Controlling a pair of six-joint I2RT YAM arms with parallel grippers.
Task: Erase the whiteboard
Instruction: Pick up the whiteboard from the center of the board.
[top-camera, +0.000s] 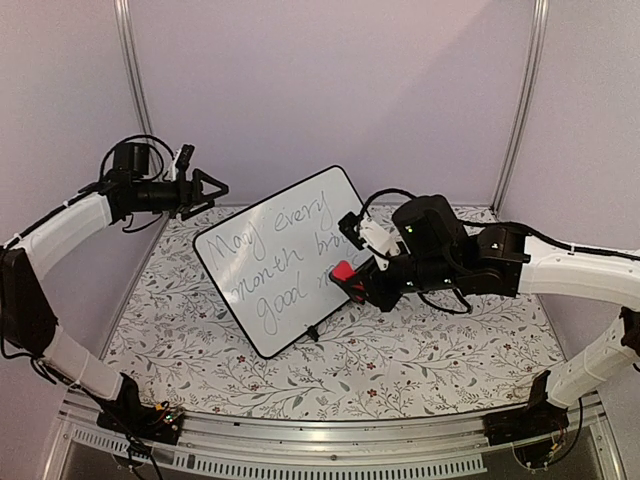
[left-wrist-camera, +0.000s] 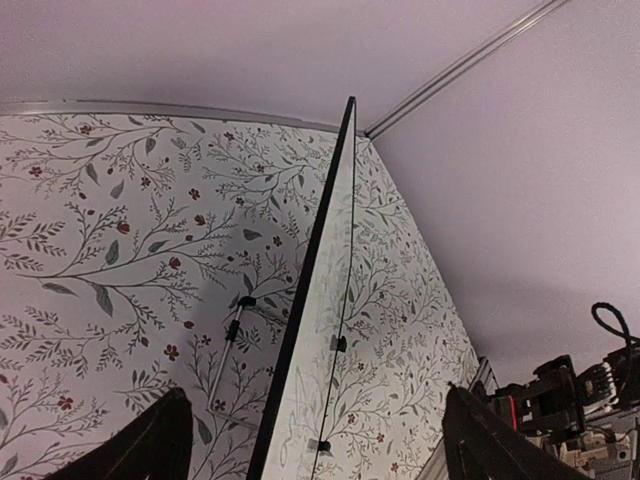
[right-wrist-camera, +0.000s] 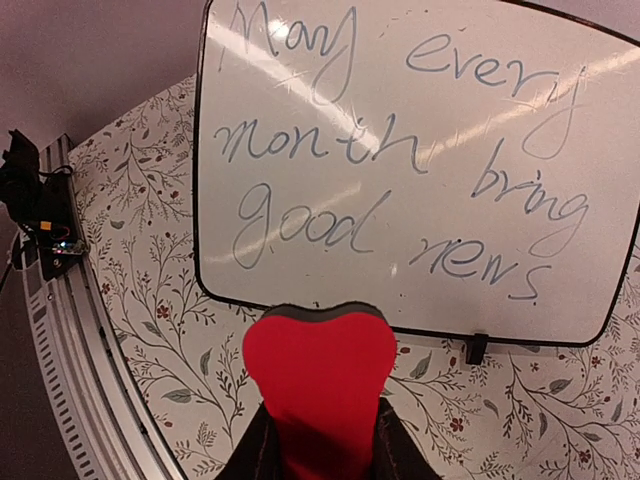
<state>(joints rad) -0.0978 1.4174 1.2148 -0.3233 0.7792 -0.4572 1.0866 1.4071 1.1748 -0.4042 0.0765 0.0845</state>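
Where the right claw (right-wrist-camera: 322, 445) (gripping an eraser (right-wrist-camera: 320, 365)) points, the whiteboard (right-wrist-camera: 400, 150) stands

Left claw (top-camera: 215, 188), jaws apart: open air below and ahead. The whiteboard (top-camera: 280, 260) stands tilted, well below and to its right; seen from the wrist, the board's thin edge runs up between the fingers (left-wrist-camera: 150, 440).
Right claw (top-camera: 352, 282), clamped on red eraser (top-camera: 343, 271): the board's written face blocks straight ahead, contact unclear. Floral tabletop (top-camera: 420, 370) beneath and behind it is free
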